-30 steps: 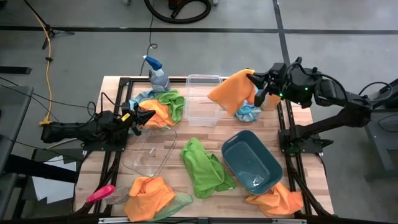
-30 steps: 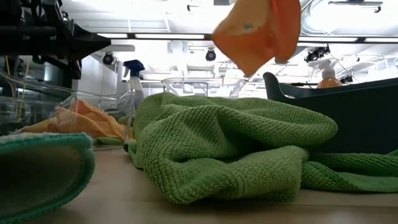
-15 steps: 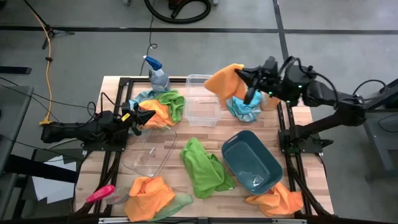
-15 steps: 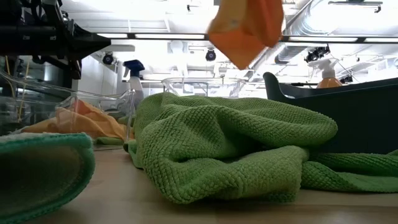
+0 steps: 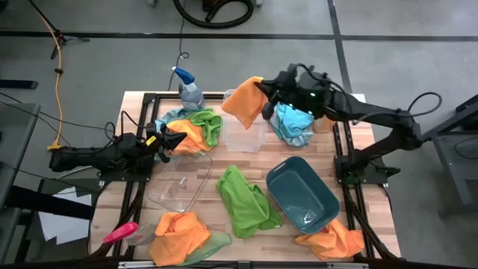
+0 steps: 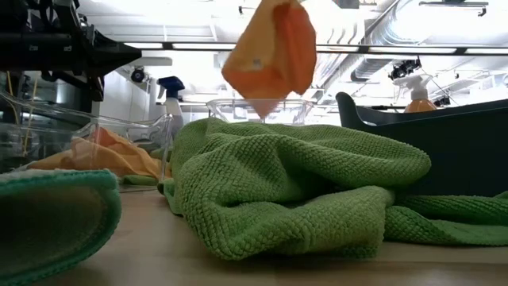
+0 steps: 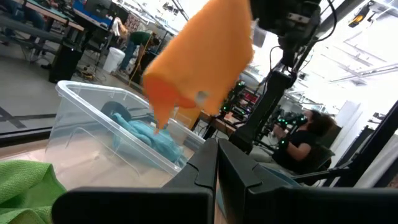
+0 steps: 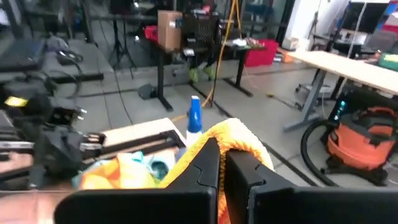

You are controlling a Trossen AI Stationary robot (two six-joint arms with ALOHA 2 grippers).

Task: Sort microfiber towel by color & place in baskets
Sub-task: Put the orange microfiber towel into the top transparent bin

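Right gripper (image 5: 263,96), fingers pinched on 1 orange towel (image 5: 243,102), hangs over the clear tub (image 5: 244,134) near the table's (image 5: 373,217) far edge; left gripper (image 5: 173,140) fingers together at the left edge.

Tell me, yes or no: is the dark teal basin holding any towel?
No. In the high view the dark teal basin shows only its bare floor; the green towel lies on the table beside it.

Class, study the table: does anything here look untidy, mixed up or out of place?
Yes. By the left gripper, orange and green cloths lie heaped together, unsorted. More cloths sprawl loose on the table: green in the middle, orange at the near edge. The teal basin sits askew. The right gripper holds an orange cloth above the clear tub.
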